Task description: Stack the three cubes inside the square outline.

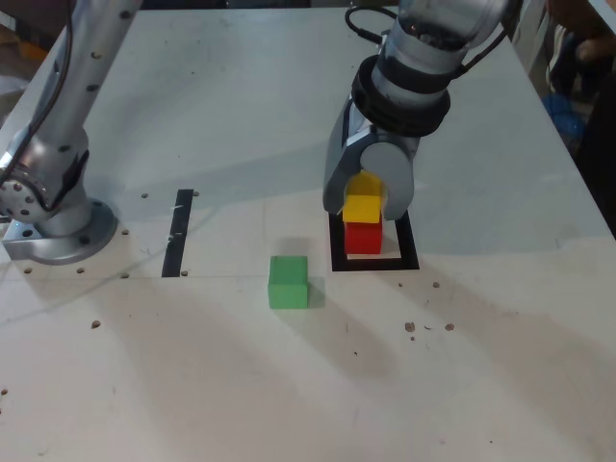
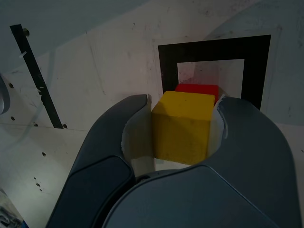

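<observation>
While the yellow cube (image 1: 362, 208) is held between the fingertips of the claw (image 2: 183, 104), the red cube (image 1: 364, 239) is seen below it, inside the square outline (image 1: 408, 243).

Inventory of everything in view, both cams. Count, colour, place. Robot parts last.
Red cube: 1, red, inside the square outline, under the yellow cube
Yellow cube: 1, yellow, between the gripper's fingers, above the red cube
Green cube: 1, green, on the table, outside the outline, off its lower-left corner in the exterior view
Square outline: 1, black with pale centre, on the table around the red cube
Tape strip: 1, black, on the table, between arm base and outline in the exterior view
Table: 1, whitish with small dark marks, under everything
Background clutter: count unclear, mixed colours, beyond the table edges
Arm and base: 1, silver-grey with black cable
Gripper: 1, dark grey, closed on the yellow cube
</observation>
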{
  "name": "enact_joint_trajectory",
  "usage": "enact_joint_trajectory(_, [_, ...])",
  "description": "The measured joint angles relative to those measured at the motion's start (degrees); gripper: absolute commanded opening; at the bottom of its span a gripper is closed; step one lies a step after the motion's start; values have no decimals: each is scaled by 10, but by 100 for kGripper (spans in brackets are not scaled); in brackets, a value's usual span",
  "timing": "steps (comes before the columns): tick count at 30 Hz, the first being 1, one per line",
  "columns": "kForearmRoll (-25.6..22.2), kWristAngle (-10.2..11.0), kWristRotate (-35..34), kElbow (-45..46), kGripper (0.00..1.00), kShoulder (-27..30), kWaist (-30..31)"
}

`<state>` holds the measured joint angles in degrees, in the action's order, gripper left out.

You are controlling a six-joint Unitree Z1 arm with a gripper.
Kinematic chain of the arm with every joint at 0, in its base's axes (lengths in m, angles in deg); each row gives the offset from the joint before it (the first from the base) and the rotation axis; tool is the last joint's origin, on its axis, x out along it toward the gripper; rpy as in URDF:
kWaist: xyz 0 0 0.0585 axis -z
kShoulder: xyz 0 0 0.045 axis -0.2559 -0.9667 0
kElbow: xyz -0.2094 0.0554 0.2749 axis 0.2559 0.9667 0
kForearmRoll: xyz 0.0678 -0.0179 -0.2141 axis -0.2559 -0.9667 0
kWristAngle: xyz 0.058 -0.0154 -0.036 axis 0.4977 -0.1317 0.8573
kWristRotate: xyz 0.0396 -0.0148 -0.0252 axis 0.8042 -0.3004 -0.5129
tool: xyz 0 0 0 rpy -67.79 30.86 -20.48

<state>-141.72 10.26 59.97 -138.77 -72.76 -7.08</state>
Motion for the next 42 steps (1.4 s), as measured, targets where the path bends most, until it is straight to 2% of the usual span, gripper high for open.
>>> enact_joint_trajectory(19, [0, -13, 6, -6, 35, -7, 0])
enact_joint_trajectory(25, [0, -16, 9, -7, 38, -7, 0])
enact_joint_trajectory(29, [0, -18, 10, -8, 50, -8, 0])
enact_joint_trajectory(36, [0, -19, 15, -8, 91, -11, 0])
enact_joint_trajectory(39, [0, -19, 16, -8, 98, -11, 0])
enact_joint_trajectory(42, [0, -18, 16, -8, 99, -11, 0])
